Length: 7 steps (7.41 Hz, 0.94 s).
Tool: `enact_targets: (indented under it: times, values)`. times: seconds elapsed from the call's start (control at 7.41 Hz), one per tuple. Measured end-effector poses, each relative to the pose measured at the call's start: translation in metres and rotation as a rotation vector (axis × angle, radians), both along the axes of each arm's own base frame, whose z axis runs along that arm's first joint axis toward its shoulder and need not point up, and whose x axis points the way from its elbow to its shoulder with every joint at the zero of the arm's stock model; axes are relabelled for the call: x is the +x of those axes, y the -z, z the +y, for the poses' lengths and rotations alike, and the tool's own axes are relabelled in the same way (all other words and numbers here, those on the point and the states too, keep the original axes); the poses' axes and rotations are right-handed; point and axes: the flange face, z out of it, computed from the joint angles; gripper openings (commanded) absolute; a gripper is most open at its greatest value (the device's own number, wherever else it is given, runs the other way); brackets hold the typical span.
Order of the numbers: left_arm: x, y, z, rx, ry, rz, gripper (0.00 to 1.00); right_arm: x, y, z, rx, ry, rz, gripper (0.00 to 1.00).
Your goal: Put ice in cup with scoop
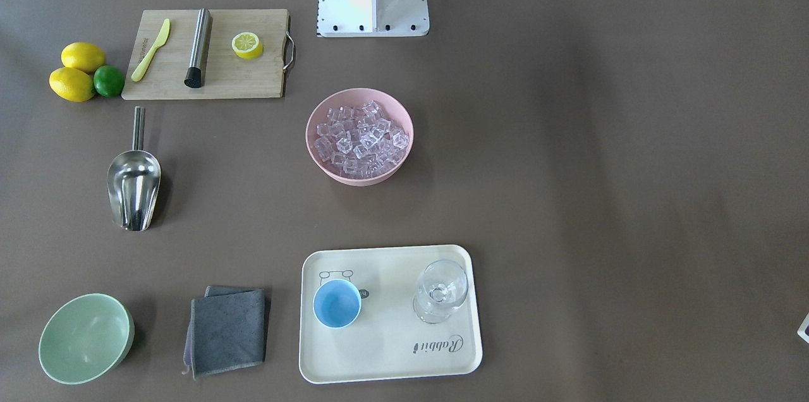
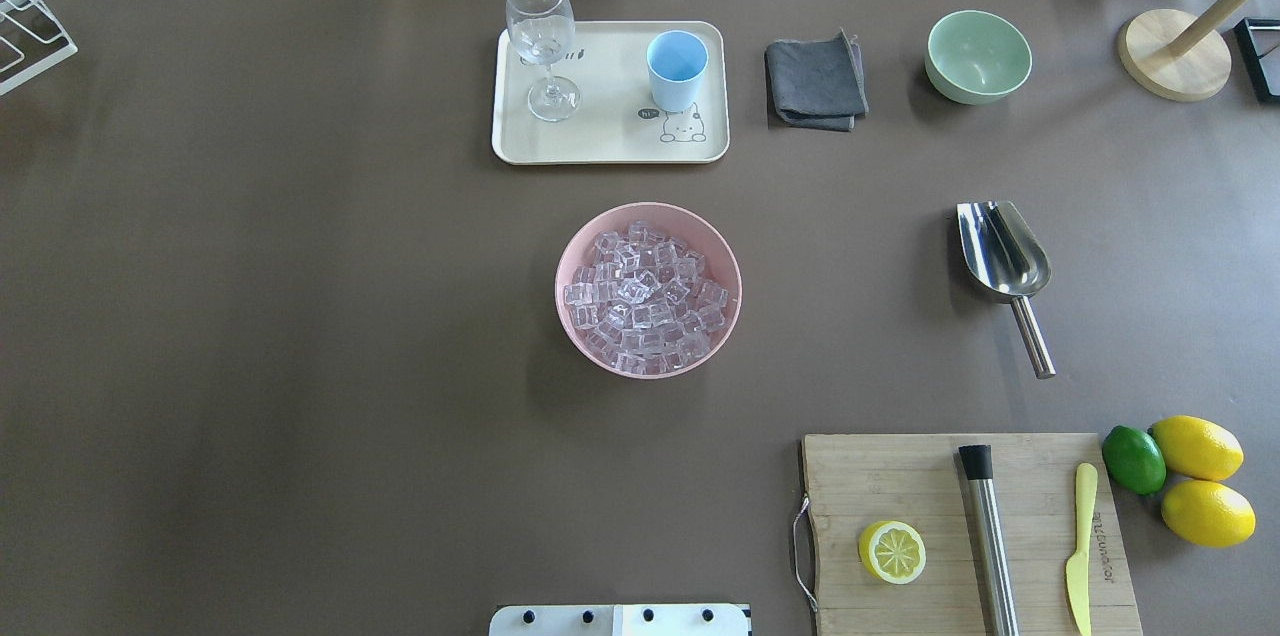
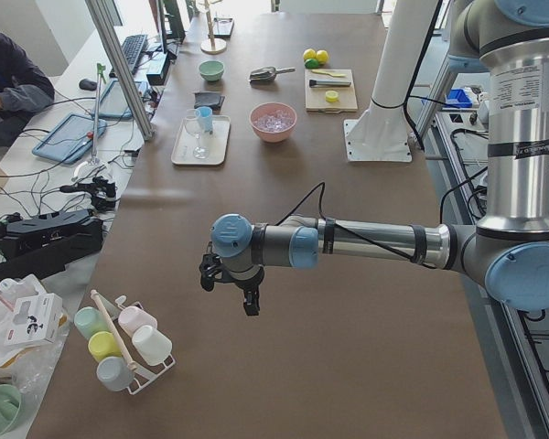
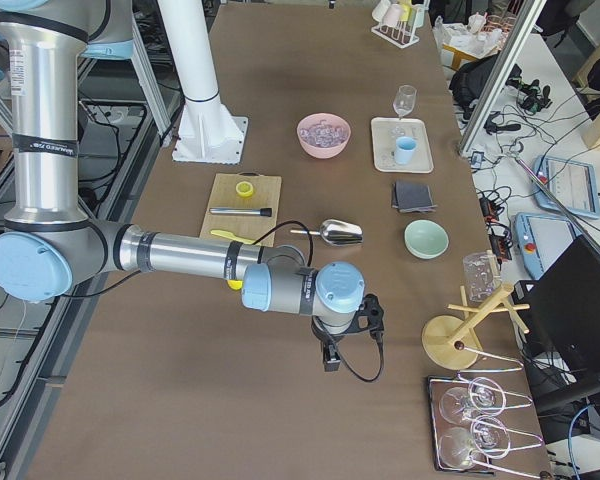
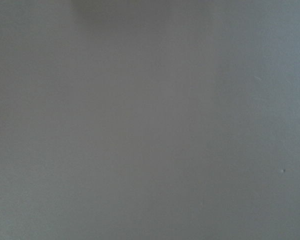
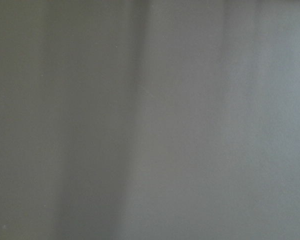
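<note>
The ice [image 2: 645, 301] fills a pink bowl [image 2: 575, 311] at the table's middle; it also shows in the front view [image 1: 360, 136]. The light-blue cup [image 2: 675, 69] stands upright on a cream tray [image 2: 600, 141], also in the front view [image 1: 337, 304]. The silver scoop [image 2: 1003, 256] lies alone on the table, handle toward the robot, also in the front view [image 1: 133, 184]. My left gripper [image 3: 229, 291] shows only in the left side view, my right gripper [image 4: 348, 345] only in the right side view. Both hang over bare table far from everything. I cannot tell if they are open or shut.
A stemmed glass [image 2: 542, 41] stands on the tray beside the cup. A grey cloth [image 2: 815, 81] and pale green bowl [image 2: 978, 56] lie beyond the scoop. A cutting board [image 2: 960, 531] holds a lemon half, steel cylinder and yellow knife; lemons and a lime [image 2: 1133, 459] lie beside it.
</note>
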Motion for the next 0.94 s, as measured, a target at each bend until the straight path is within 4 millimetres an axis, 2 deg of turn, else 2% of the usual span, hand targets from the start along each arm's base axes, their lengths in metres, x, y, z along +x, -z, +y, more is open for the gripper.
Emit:
enact_targets:
  times: [0.27,0.54,0.68,0.94]
  values:
    - [0.045,0.011,-0.006,0.025,-0.094,-0.002,0.99,-0.035,0.044,-0.023,-0.038,-0.048,-0.008,1.00]
    - [0.101,0.037,-0.021,0.076,-0.200,0.015,0.99,-0.097,0.073,-0.033,-0.133,-0.058,-0.039,1.00]
    - [0.128,0.057,-0.032,0.115,-0.245,0.028,0.99,-0.131,0.083,-0.035,-0.163,-0.048,-0.049,1.00]
    - [0.205,0.111,-0.043,0.215,-0.369,0.067,0.99,-0.197,0.101,-0.031,-0.208,-0.074,-0.073,1.00]
